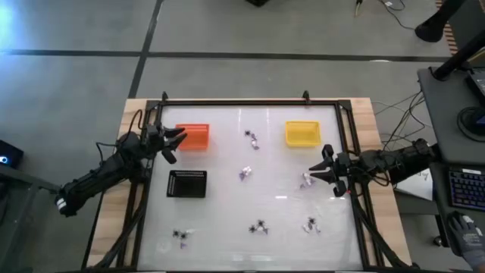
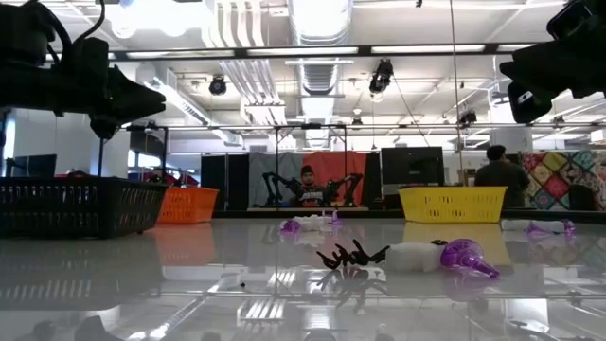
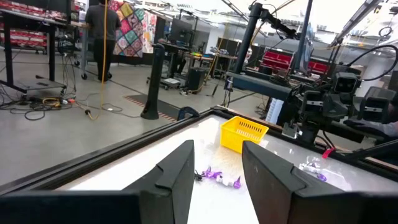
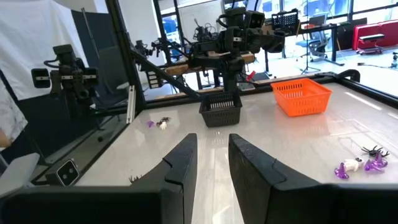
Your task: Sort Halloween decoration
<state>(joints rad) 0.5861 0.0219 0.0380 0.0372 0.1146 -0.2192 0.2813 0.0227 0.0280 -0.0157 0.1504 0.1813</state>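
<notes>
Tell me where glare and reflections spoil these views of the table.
High view: a pale sheen washes over the table, so the trinket near the right gripper looks faint. Low view: the glossy top mirrors the ceiling lights, the yellow tray and the black spider; the arms overhead are dark silhouettes. Right wrist view: the orange tray stays clear, with a soft reflection beneath.

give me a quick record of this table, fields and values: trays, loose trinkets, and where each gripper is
trays: orange tray at the far left, yellow tray at the far right, black tray nearer, on the left
loose trinkets: scattered over the white tabletop, none visibly in a tray; a black spider near the front
left gripper: open, empty, beside the orange tray
right gripper: open, empty, beside a purple-and-white trinket
</notes>
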